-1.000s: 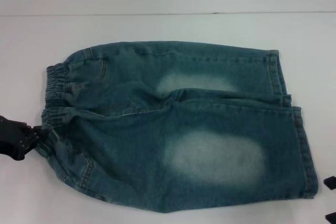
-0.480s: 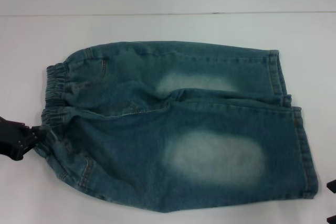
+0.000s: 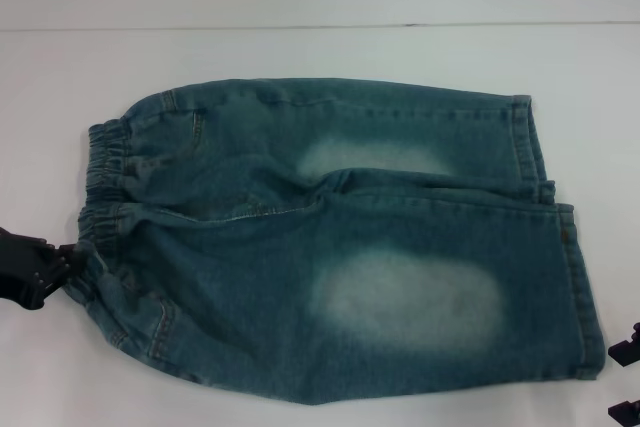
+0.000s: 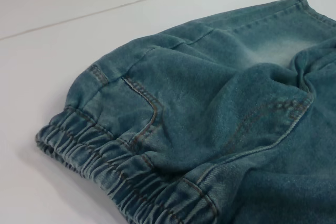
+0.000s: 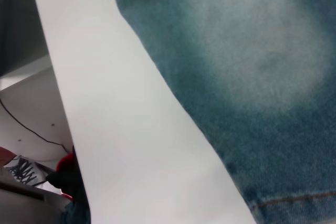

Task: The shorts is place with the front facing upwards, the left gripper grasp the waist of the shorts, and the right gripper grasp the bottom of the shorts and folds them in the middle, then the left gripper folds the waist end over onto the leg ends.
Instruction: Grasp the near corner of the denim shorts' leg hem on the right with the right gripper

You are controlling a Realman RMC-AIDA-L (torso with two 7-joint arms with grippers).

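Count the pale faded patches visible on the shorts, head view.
2. A smaller faded patch on the far leg near the crotch seam, and a larger faded patch mid-way along the near leg of the shorts. The underside is hidden, so more may exist.

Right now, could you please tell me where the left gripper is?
In the head view, the left gripper is at the table's left edge, touching the near end of the shorts' elastic waistband.

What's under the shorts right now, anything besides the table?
Only the white table shows around the shorts, which lie flat on it. Whatever is beneath the denim is covered. The left gripper is at the waist edge, not underneath.
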